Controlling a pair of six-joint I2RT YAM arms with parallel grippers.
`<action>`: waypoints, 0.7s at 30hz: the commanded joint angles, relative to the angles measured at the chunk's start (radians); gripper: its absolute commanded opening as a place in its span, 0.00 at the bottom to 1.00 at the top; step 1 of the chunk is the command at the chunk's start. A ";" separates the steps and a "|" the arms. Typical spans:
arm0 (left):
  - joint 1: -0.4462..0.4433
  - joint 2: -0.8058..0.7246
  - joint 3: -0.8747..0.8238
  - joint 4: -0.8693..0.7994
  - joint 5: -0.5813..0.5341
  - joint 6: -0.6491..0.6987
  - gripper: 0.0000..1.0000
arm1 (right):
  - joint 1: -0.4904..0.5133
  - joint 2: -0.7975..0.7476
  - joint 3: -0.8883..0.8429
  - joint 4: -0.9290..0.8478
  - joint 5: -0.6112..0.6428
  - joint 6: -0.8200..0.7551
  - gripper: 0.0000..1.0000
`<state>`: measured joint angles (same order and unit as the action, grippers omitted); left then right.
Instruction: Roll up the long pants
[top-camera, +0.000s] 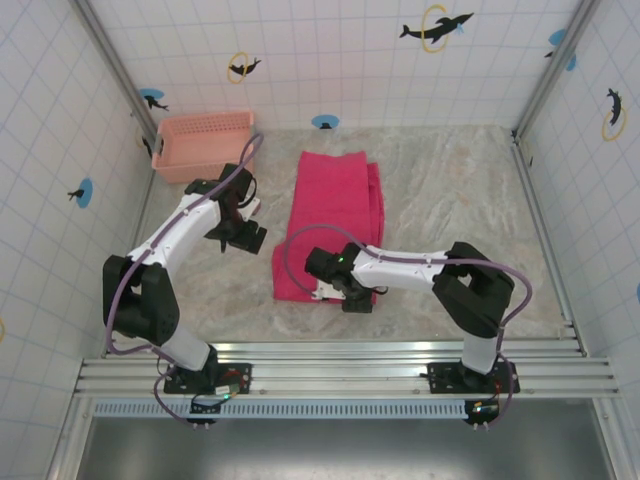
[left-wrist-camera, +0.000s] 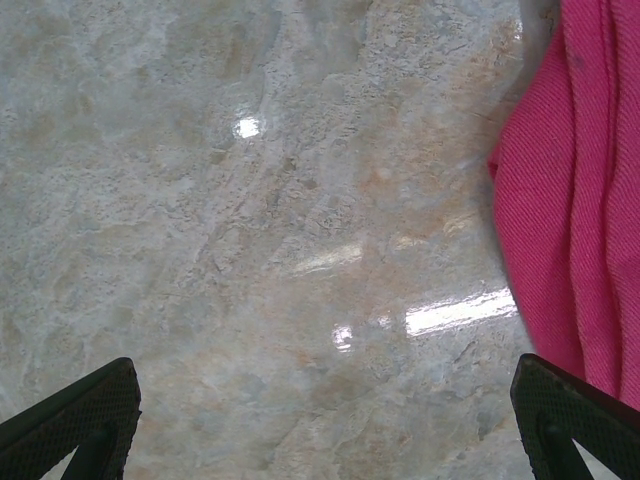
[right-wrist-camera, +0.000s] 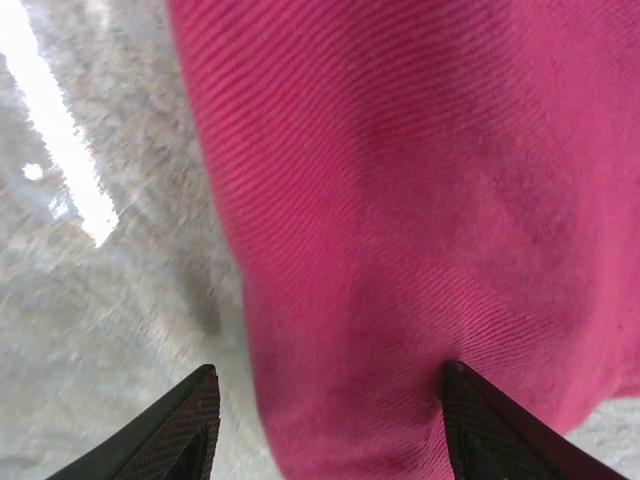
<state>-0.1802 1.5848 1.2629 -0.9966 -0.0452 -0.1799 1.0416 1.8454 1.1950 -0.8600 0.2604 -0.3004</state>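
Observation:
The long pants (top-camera: 335, 215) lie folded into a long magenta strip running from the table's middle toward the back. My right gripper (top-camera: 345, 292) sits low over their near end, open. In the right wrist view the pink cloth (right-wrist-camera: 420, 200) bulges between the two spread fingers; one fingertip (right-wrist-camera: 195, 410) is over bare table, the other (right-wrist-camera: 470, 410) presses against the cloth. My left gripper (top-camera: 245, 238) hovers open over bare table left of the pants. In the left wrist view, the pants' left edge (left-wrist-camera: 590, 200) shows at the right, beyond the wide-apart jaws of the left gripper (left-wrist-camera: 325, 365).
A pale salmon-pink mesh basket (top-camera: 205, 143) stands at the back left against the wall. Tiled walls close the table on three sides. A metal rail (top-camera: 340, 365) runs along the near edge. The marbled tabletop (top-camera: 450, 200) spreads right of the pants.

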 joint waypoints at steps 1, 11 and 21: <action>0.007 0.004 -0.008 -0.009 0.031 0.023 0.97 | -0.007 0.044 -0.001 0.047 0.041 -0.031 0.53; 0.007 0.000 0.011 -0.049 0.043 0.046 0.97 | -0.033 0.032 0.056 -0.050 -0.155 -0.030 0.10; 0.007 -0.011 0.067 -0.083 0.076 0.113 0.97 | -0.178 0.011 0.229 -0.381 -0.784 0.040 0.10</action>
<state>-0.1802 1.5848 1.2942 -1.0435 0.0029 -0.1036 0.9024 1.8801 1.3746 -1.1011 -0.2523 -0.2893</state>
